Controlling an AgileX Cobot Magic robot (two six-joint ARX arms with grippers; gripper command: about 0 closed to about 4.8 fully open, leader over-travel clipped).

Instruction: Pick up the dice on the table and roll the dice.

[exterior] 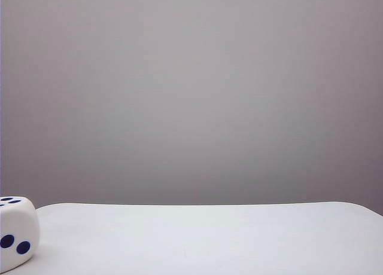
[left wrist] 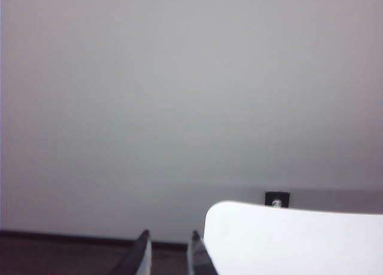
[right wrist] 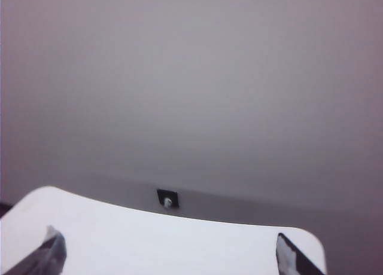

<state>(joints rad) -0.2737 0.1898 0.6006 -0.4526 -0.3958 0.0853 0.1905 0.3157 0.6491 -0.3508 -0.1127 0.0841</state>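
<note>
The left hand (left wrist: 169,254) hangs off the worktop's (left wrist: 299,239) corner, its fingers nearly closed and grasping nothing. The right hand (right wrist: 167,254) is spread wide over the worktop's near part, also empty. The dice (exterior: 17,233) sits on the worktop at the far left edge of the exterior view, two dark pips facing the camera; neither wrist view shows it. Judging from this, the left hand is better placed: it should approach from above, straddle two opposite flat faces, close squarely, then lift before releasing.
</note>
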